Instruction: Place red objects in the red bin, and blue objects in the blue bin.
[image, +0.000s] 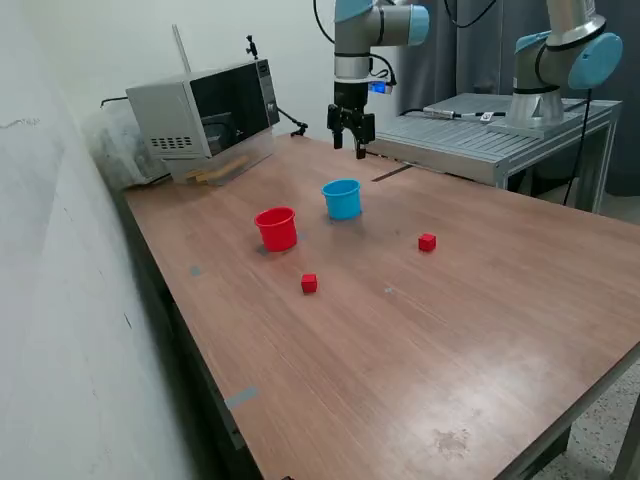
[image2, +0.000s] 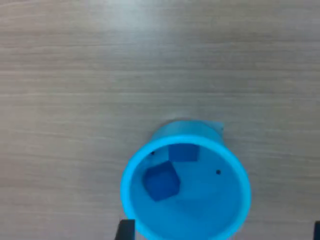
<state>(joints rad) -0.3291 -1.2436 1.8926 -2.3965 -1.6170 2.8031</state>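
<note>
Blue bin: a light blue plastic cup (image2: 185, 187) is seen from straight above in the wrist view, upright on the wooden bench (image2: 100, 75); in the exterior view it (image: 342, 199) stands near the middle of the bench.
Blue cubes: two dark blue cubes are seen lying inside the blue cup, one (image2: 161, 182) tilted on the cup floor, the other (image2: 183, 152) against the cup wall; they are just beside each other.
Red cube, nearer: one small red cube (image: 309, 284) is seen on the bench, on the camera's side of the red cup.
Red cube, farther: a second small red cube (image: 427, 242) is seen on the bench toward the exterior view's right, well apart from the first.
Red bin: a red plastic cup (image: 277, 228) is seen upright just beside the blue cup, on the exterior view's left; nothing can be made out inside it.
Gripper: the black gripper (image: 351, 143) is held above the bench, over the blue cup.
Jaws: nothing is held; the two tips are seen apart, fully open.
Background: a microwave oven (image: 205, 115) is seen at the far end of the bench.
</note>
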